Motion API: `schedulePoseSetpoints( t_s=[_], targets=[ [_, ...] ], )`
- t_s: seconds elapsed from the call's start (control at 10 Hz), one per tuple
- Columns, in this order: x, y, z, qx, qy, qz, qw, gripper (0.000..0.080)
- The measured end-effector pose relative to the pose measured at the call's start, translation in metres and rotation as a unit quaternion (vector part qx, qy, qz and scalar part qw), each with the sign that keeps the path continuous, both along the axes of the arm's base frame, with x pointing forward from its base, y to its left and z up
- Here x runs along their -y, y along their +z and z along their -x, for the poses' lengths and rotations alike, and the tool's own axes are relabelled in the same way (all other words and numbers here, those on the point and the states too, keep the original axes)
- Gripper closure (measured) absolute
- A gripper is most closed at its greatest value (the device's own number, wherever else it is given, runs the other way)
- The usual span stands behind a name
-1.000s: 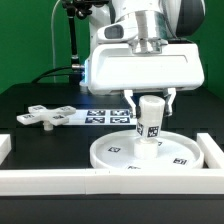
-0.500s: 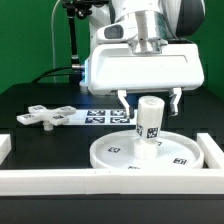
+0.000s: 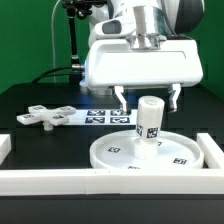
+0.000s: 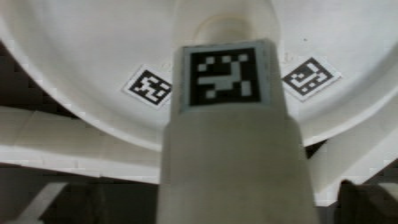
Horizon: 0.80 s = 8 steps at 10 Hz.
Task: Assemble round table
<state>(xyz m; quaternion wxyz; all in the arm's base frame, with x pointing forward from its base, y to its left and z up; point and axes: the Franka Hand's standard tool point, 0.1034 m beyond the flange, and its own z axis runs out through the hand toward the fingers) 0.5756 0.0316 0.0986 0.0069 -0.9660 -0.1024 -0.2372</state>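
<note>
**Desk:** The pincer (image 3: 149, 104) hangs over the disc (image 3: 140, 156) with its jaws wide apart, gripping nothing. The post (image 3: 150, 122) stands upright at the disc's middle, its top between the jaws.

**Editor:** And the cross-shaped foot (image 3: 42, 116)?

**Desk:** Well apart from the disc, toward the exterior view's left. Best to rise straight, jaws wide, clearing the post before swinging sideways.

border walls (image 3: 60, 180), marker board (image 3: 100, 117), black table (image 3: 45, 145)

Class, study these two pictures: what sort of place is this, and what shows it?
Probably a robotics lab bench: a robot arm over a black table, a green backdrop, and tagged white parts like the round disc, fenced by white border walls.
</note>
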Motion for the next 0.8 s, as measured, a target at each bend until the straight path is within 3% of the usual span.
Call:
schedulePoseSetpoints(
  t_s=[0.2, 0.7, 0.8],
  targets=[
    [0.003, 0.012, -0.003, -0.004, 0.000, -0.001, 1.000, 0.0151],
    [0.001, 0.004, -0.001, -0.020, 0.008, 0.000, 1.000, 0.0151],
    [-0.004, 0.000, 0.003, -0.059, 0.014, -0.009, 0.998, 0.0151]
  ],
)
